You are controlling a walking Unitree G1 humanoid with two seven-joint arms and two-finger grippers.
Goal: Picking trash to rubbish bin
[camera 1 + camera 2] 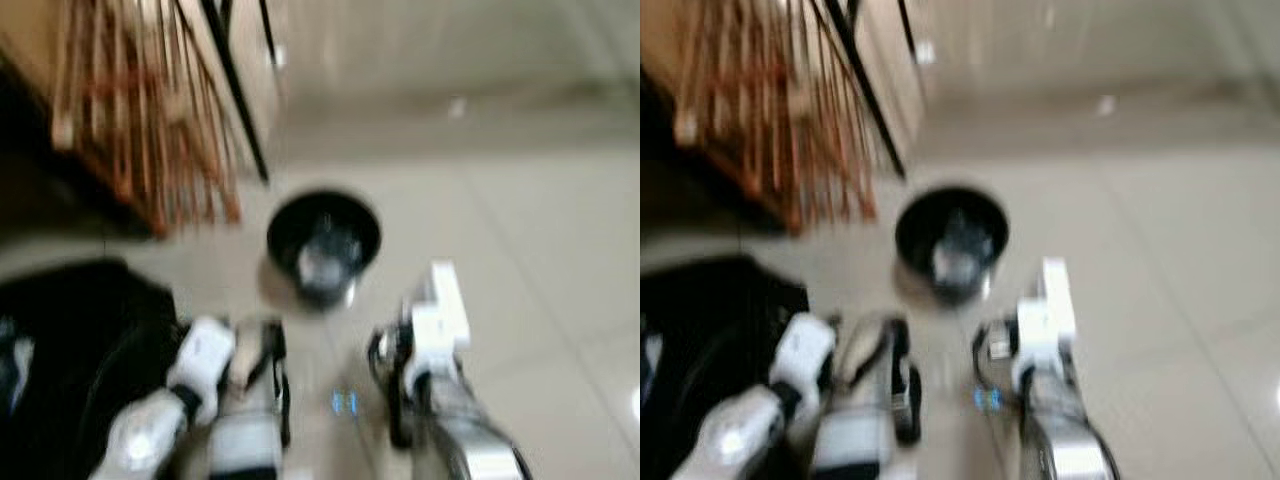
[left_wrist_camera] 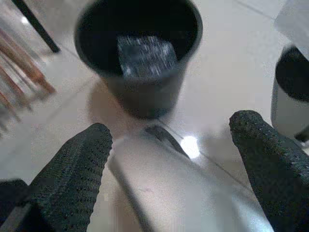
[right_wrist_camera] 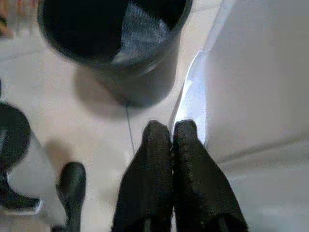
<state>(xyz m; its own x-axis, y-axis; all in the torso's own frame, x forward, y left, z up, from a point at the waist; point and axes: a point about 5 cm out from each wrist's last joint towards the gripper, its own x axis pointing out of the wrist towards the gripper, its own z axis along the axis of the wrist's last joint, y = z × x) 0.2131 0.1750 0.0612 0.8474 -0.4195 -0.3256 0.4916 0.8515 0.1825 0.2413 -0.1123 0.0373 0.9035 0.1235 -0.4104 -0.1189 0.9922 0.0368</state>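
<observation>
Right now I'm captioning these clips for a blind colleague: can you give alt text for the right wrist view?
The right gripper, its two black fingers pressed together, pinches the edge of a white sheet-like piece of trash just short of a black rubbish bin. The bin stands on pale floor tiles and already holds something silvery.

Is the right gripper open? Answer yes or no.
No. The right gripper has its two black fingers pressed together, pinching a white sheet near the bin.

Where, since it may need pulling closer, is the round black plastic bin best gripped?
Probably its thin top rim, near side, from above: the bin stands upright, open. The open left gripper suits; the right gripper is shut on a white sheet.
</observation>
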